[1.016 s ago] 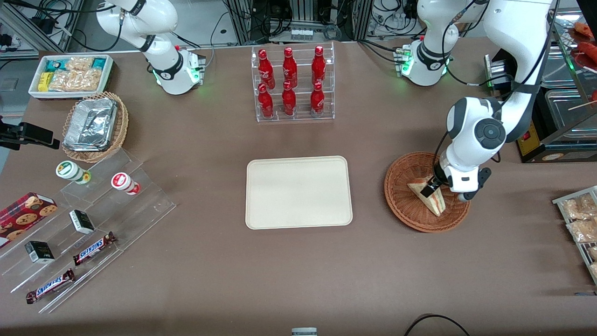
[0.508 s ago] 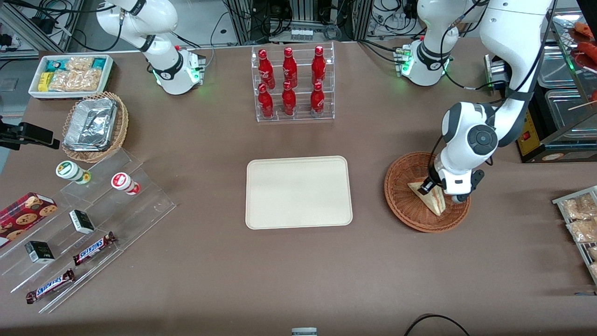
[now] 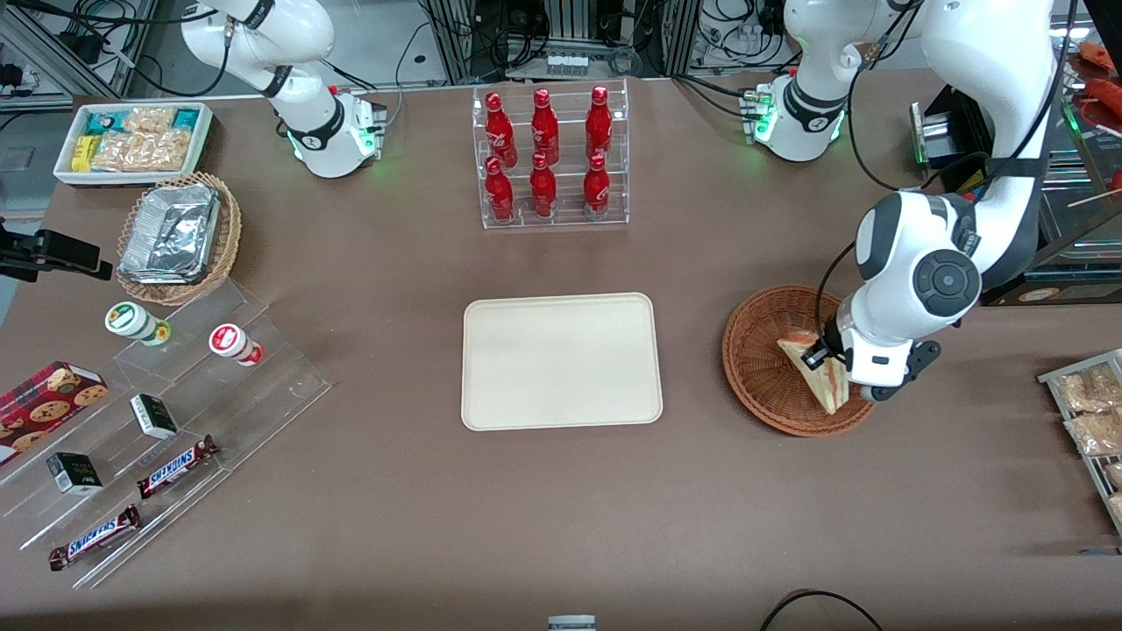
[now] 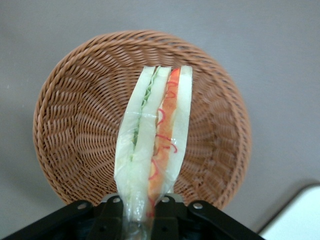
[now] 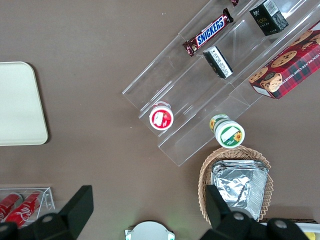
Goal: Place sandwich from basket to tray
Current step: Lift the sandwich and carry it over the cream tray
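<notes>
Reddish-brown wicker marks the basket (image 3: 777, 368) in the front view, where it is seen on the brown table (image 3: 561, 491) toward the working arm's end, well apart from the cream-beige tray (image 3: 561, 361) at the middle. The gripper (image 3: 821, 354) is placed over the basket, and the sandwich (image 3: 822, 377) is clamped between its fingers (image 3: 814, 358), the wedge being tilted with its point toward the front camera and its outline lying within the basket's rim. The tray is shown bare. Farther from the camera than the tray, a clear rack of red bottles (image 3: 548, 158) is seen. Toward the parked arm's end, a lighter wicker basket with foil trays (image 3: 178, 237), a white bin of snack packs (image 3: 133, 142) and a clear stepped stand with candy bars (image 3: 149, 456) are laid out. In the left wrist view, the sandwich (image 4: 155, 150) is seen gripped at its narrow end by the two fingers (image 4: 112, 212), with pale bread, green filling and red filling shown at its cut edge, and the basket (image 4: 75, 125) is seen underneath it. A pale corner of the tray (image 4: 295, 217) is visible beside the basket. In the right wrist view, the tray (image 5: 20, 105), the stepped stand (image 5: 220, 65) and the foil trays (image 5: 239, 187) are shown.
</notes>
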You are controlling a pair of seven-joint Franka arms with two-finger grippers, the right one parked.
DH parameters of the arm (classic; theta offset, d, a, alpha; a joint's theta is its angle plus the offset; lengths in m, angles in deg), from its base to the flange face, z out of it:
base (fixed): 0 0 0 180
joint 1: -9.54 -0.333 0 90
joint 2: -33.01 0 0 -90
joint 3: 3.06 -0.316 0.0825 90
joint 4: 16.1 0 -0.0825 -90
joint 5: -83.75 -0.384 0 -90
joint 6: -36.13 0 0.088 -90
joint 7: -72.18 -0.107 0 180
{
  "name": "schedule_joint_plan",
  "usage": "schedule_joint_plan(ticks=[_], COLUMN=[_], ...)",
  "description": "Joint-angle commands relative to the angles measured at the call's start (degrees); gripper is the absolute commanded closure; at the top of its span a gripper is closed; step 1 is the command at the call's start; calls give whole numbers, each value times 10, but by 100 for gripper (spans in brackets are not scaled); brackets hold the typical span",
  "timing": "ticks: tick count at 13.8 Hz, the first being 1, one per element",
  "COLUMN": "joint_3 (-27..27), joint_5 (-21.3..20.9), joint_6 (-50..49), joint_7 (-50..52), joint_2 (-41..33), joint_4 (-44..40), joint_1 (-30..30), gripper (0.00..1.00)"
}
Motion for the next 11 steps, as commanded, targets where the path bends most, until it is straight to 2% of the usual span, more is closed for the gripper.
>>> schedule_joint_plan(ticks=[1, 7, 11], joint_3=[-3, -4, -5], joint_5=[0, -6, -7], joint_6=[-17, -26, -26], joint_7=[-39, -52, 24], joint_2=[25, 88, 152], joint_4=[-47, -121, -191], joint_1=[36, 149, 220], gripper=[100, 100, 100])
